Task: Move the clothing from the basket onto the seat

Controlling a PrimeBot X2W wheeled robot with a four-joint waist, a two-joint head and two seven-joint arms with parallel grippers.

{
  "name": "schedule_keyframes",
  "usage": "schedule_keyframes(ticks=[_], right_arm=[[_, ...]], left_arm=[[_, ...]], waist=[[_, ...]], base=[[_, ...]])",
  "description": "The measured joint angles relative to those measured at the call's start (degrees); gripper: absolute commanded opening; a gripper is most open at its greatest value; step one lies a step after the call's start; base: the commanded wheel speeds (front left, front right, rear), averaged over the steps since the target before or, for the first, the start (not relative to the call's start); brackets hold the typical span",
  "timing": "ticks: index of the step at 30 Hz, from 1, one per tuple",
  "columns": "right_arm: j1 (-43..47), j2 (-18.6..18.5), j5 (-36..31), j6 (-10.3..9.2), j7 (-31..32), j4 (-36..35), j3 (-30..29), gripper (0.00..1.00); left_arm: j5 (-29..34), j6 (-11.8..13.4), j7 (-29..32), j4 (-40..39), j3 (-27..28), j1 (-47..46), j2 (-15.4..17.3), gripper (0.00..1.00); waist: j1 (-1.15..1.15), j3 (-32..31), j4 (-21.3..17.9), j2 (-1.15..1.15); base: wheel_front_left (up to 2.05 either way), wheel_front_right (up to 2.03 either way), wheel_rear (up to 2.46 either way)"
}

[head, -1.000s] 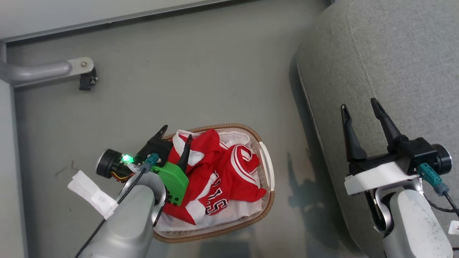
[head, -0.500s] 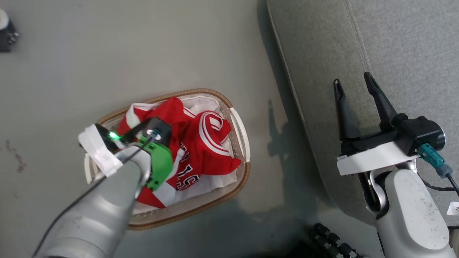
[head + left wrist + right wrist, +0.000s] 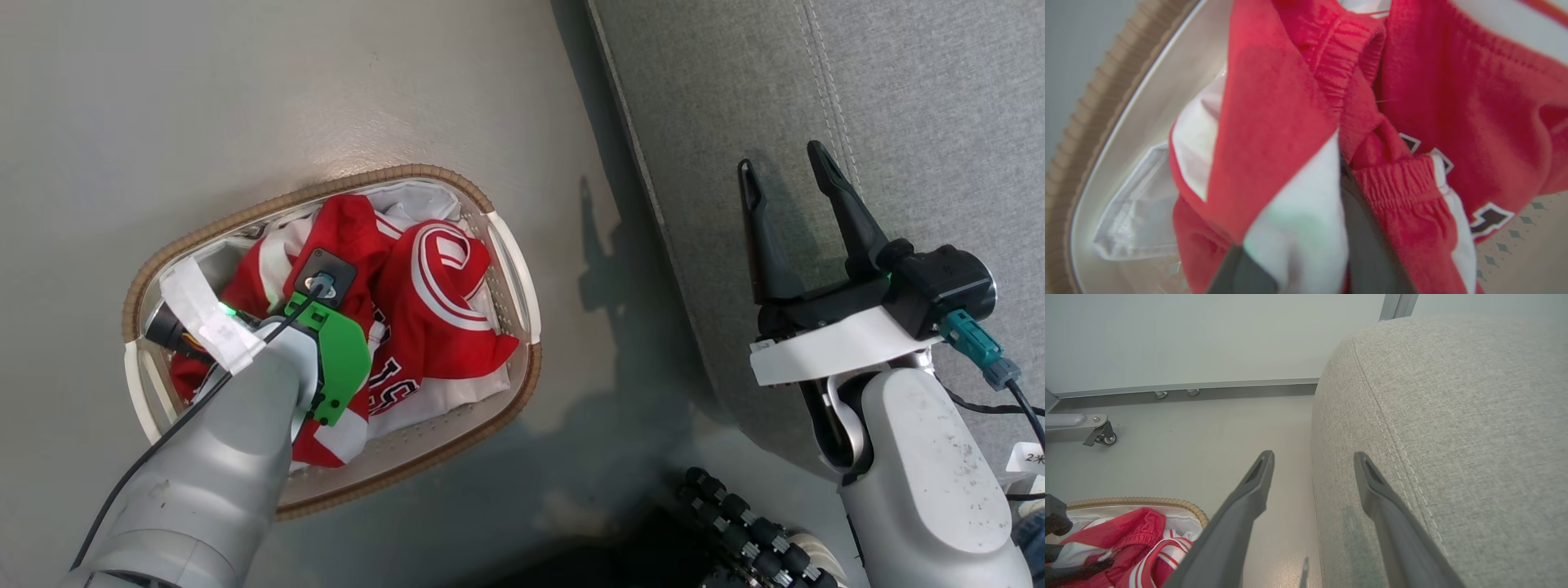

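The left claw (image 3: 1294,220) reaches down into the basket (image 3: 384,173) on the floor (image 3: 245,98) and pinches a fold of the clothing (image 3: 433,286), red with white trim, so I think it is getting ready to lift. All the clothing lies in the basket, none on the seat (image 3: 816,82). The right claw (image 3: 780,159) hangs over the seat's edge, spread wide and holding nothing. The seat's round edge is near the basket and its top has lots of room. The cloth might catch on the basket rim
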Motion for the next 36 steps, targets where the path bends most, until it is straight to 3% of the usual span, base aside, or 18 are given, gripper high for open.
schedule_keyframes(ticks=[10,20,31,36], right_arm=[[0.38,0.01,-1.16,0.0,0.0,1.13,-0.92,1.0],[4.33,0.07,-5.52,0.0,0.0,3.47,-3.48,1.0],[11.47,0.08,-9.12,0.0,0.0,5.02,-4.68,1.0],[14.97,0.07,-9.7,0.0,0.0,5.99,-4.61,1.0]], left_arm=[[-1.19,-1.4,-5.34,-0.22,-1.38,0.69,-1.8,0.0],[-4.57,-2.19,-11.11,-4.13,-4.88,2.37,-3.11,0.0],[-13.28,-2.26,-11.71,-13.91,-15.32,0.2,-3.22,0.0],[-18.52,-2.38,-10.84,-19.45,-19.95,-3.31,-1.03,0.0]], waist=[[0.0,-2.9,1.31,0.0],[-0.01,-10.54,4.43,0.0],[-0.01,-23.24,8.41,0.0],[-0.01,-29.37,10.05,0.0]], base=[[0.0,0.0,0.0],[0.0,0.0,0.0],[0.0,0.0,0.0],[0.0,0.0,0.0]])
